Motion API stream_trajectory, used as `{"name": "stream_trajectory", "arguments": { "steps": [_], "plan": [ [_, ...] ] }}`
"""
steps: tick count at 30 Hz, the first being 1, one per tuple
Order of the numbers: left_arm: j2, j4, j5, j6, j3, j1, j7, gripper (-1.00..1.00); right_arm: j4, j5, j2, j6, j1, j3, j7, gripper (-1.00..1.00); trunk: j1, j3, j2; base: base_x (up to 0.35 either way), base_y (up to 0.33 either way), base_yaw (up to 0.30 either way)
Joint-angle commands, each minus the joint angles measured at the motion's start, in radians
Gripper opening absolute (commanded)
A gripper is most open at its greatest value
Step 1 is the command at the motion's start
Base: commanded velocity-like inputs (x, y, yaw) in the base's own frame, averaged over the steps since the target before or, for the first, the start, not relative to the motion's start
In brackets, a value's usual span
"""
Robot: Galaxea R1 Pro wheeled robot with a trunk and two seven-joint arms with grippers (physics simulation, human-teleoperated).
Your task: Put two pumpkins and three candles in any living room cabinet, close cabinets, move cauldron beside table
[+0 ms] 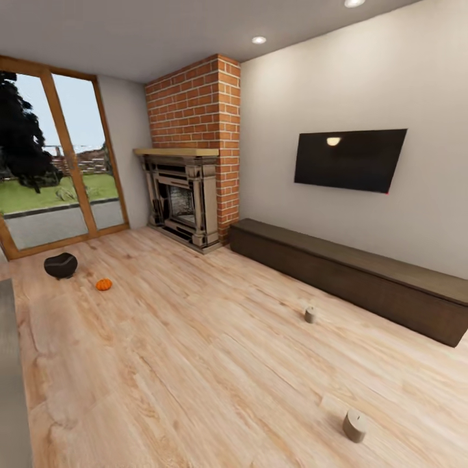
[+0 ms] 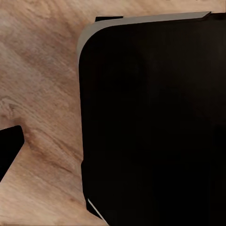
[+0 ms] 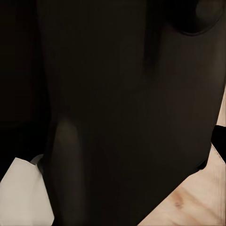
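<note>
Your wrist views face dark robot bodywork over the wood floor (image 2: 42,94); gripper opening cannot be told for either arm. Nearest, one stubby grey-beige candle (image 1: 354,426) stands on the floor. Farther, a second candle (image 1: 310,314) stands before the closed dark-brown cabinet (image 1: 364,276). Far left, an orange pumpkin (image 1: 104,284) sits near the black cauldron (image 1: 60,265).

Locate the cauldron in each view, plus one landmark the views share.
Head view: the cauldron sits on the floor at far left, below the glass door, with a pumpkin just to its right.
Left wrist view: not in this picture; a dark robot body part over wood.
Right wrist view: not in this picture; dark robot body close up.
Shared landmark: the light wood plank floor.
</note>
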Motion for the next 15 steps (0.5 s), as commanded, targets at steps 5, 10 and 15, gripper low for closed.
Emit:
{"name": "stream_trajectory", "arguments": {
  "steps": [5, 10, 15],
  "plan": [
    [0.0, 0.001, -0.001, -0.004, 0.0, -0.001, -0.001, 1.0, 0.002, 0.0, 0.001, 0.0, 0.0, 0.0, 0.0, 1.0, 0.0, -0.001, 0.0, 0.002, -0.002, 0.292],
    [0.0, 0.001, -0.001, -0.004, -0.001, -0.001, -0.001, 1.0, 0.003, 0.0, 0.001, 0.0, 0.0, -0.001, 0.0, 1.0, 0.0, -0.001, 0.0, 0.0, 0.0, 0.292],
    [0.001, 0.001, -0.001, -0.004, -0.001, -0.001, -0.001, 1.0, 0.003, 0.0, 0.001, 0.0, 0.0, -0.002, 0.0, 1.0, 0.0, -0.001, 0.0, 0.035, 0.0, 0.292]
  ]
}}
